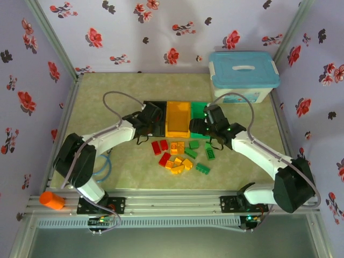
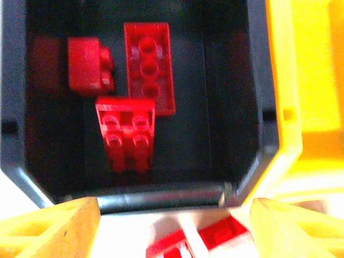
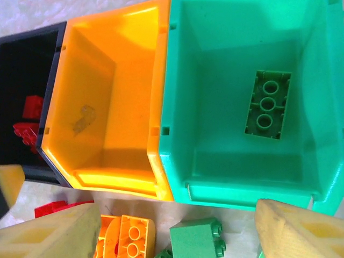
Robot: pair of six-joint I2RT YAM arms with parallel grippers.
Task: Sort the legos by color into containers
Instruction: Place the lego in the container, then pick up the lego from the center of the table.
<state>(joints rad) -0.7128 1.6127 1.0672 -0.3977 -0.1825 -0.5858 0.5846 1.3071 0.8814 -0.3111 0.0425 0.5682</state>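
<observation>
Your left claw [image 2: 174, 228] is hovering open and empty over the black bin [image 2: 226, 107]. Your right claw [image 3: 177, 234] is gaping empty too.

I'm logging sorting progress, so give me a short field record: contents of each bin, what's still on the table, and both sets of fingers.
black bin: three red bricks inside
orange bin: no bricks seen inside
green bin: one green brick inside
loose legos: red, orange-yellow and green, on the table in front of the bins
left fingers: open, above the black bin, holding nothing
right fingers: open, above the green bin, holding nothing
</observation>
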